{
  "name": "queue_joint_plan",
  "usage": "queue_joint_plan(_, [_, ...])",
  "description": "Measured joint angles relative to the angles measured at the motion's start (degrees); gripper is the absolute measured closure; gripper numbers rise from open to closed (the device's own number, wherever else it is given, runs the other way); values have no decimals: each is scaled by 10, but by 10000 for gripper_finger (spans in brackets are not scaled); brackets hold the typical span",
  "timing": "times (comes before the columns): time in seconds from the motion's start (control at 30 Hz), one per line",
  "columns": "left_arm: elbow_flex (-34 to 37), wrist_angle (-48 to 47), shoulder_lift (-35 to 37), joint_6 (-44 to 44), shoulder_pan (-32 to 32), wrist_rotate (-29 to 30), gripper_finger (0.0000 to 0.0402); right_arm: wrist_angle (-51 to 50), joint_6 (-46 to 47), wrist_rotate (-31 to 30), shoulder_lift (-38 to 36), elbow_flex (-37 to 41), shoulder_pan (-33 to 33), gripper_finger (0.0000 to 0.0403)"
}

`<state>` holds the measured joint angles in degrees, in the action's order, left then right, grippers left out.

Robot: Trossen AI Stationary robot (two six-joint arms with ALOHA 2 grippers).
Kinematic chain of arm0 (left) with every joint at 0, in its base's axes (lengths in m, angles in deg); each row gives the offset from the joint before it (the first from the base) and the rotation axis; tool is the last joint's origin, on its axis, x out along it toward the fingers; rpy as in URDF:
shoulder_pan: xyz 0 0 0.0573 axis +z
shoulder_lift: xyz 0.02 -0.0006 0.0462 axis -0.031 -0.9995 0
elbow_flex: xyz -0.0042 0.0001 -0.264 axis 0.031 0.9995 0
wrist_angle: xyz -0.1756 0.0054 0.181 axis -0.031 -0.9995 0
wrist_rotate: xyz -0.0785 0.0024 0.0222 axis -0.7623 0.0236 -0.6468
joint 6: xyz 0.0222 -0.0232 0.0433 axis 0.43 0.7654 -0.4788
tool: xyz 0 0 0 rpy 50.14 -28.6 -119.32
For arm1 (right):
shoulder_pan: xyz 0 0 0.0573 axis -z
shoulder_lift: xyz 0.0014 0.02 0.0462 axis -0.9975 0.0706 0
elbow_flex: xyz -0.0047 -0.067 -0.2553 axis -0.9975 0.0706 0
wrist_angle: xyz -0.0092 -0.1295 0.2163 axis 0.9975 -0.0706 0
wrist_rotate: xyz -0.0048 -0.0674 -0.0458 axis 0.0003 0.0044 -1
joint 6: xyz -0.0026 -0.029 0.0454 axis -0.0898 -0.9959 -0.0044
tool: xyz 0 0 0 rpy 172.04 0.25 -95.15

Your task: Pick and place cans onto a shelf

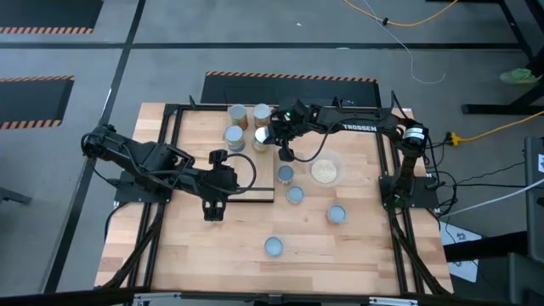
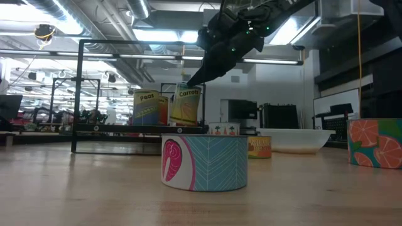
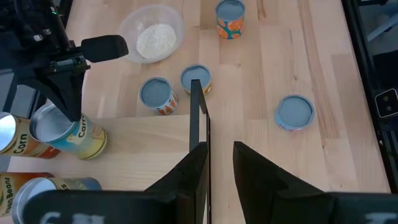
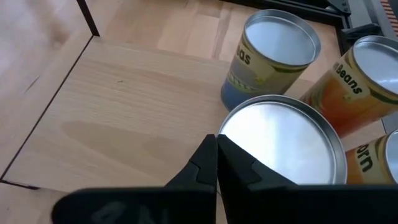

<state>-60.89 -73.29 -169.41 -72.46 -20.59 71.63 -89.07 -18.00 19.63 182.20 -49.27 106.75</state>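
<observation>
cans are sitting in two groups, four on the shelf (image 1: 223, 157) at the bench's far edge and four low ones on the bare bench. the right gripper (image 4: 217, 163) is hanging over the carrots can (image 3: 65, 130), its fingers pressed together beside the silver lid and not clasping it. that can is standing on the shelf with the peas can (image 4: 268, 57), the beans can (image 4: 357, 87) and the corn can (image 3: 22, 140) close around it. the clear bowl (image 1: 324, 171) is resting just beyond the shelf's right edge. the left gripper (image 3: 219, 165) is hovering over the shelf's near edge, its fingers slightly parted and empty. the low cans (image 1: 286, 174) are lying scattered toward the near edge, the fish-label tin (image 2: 204, 161) nearest it.
</observation>
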Motion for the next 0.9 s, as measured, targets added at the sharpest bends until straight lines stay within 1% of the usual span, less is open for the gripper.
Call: queue_joint_plan(0.9, [0, 0, 0, 0, 0, 0, 333, -9, 3, 7, 0, 0, 0, 398])
